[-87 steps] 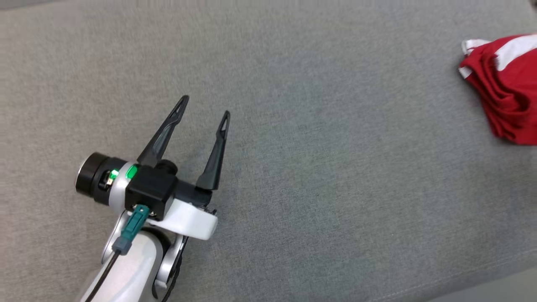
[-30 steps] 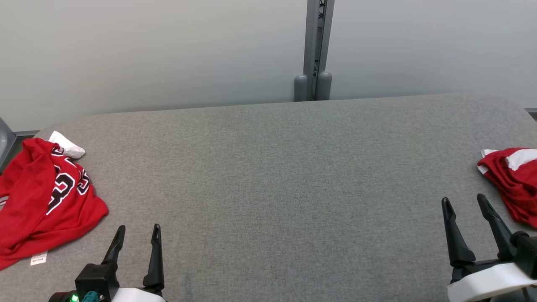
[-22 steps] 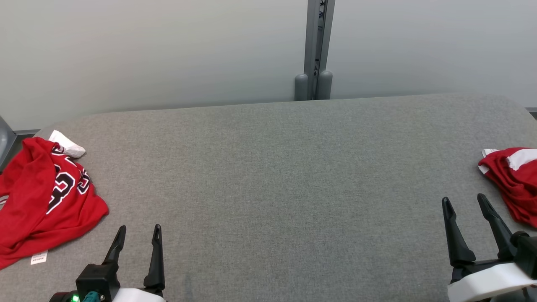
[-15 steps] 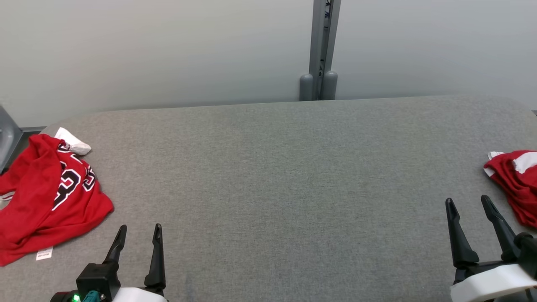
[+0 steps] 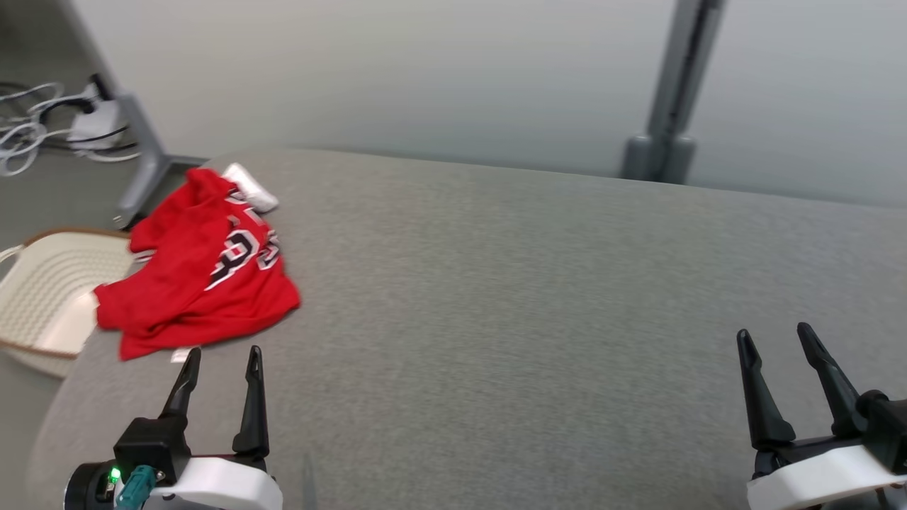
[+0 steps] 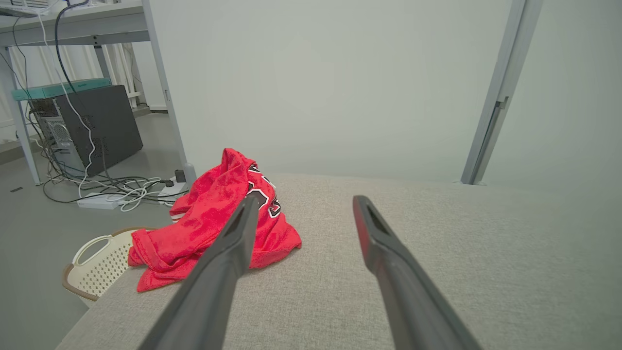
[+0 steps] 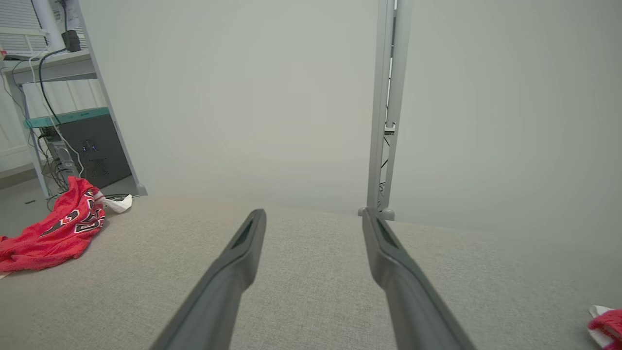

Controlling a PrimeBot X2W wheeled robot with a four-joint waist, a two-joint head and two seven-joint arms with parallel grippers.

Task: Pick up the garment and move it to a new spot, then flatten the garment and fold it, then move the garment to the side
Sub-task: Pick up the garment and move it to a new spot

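Left pincer, right pincer wide, empty. Garment hugs bench left edge; your sloppy pinch may tip it into basket.

Grey padded surface lies open between left gripper and right gripper; a crumpled red jersey blocks the far-left corner.

Garment at my 11 o'clock: red w/ black-white numerals, white trim. Table top: plain grey weave. Basket at 9: cream, holed, brown rim. My left gripper: black
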